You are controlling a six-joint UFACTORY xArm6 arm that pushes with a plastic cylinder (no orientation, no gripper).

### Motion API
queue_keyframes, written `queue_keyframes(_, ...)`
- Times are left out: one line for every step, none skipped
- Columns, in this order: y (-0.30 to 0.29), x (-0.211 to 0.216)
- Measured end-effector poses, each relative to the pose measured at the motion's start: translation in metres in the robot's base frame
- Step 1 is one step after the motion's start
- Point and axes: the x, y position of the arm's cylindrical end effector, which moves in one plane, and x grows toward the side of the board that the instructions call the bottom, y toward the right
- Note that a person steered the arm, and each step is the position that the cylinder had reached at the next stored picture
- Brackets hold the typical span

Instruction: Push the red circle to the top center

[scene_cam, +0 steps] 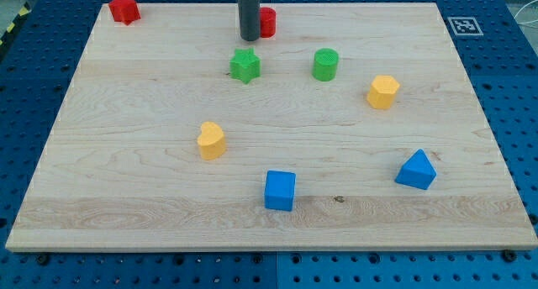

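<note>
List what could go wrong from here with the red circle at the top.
My tip sits against the view's left side of the red circle, which lies near the board's top edge: a slanted push could slide it off. The rod hides part of the circle, so contact is hard to judge. The green star sits just below the tip; backing down could knock it.

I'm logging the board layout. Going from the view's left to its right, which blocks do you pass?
Red block → yellow heart → green star → blue cube → green cylinder → yellow hexagon → blue triangle. I leave out the red circle: my tip overlaps it.
</note>
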Motion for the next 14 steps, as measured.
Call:
queue_keyframes(0.000,0.000)
queue_keyframes(0.013,0.000)
queue_keyframes(0.023,-0.006)
queue_keyframes(0.023,-0.019)
queue_keyframes(0.023,-0.019)
queue_keyframes(0.027,-0.011)
queue_keyframes(0.052,0.011)
queue_keyframes(0.074,0.012)
queue_keyframes(0.074,-0.002)
queue_keyframes(0.074,-0.006)
queue_keyframes(0.067,-0.009)
queue_keyframes(0.066,-0.009)
queue_keyframes(0.067,-0.012)
queue_keyframes(0.080,-0.024)
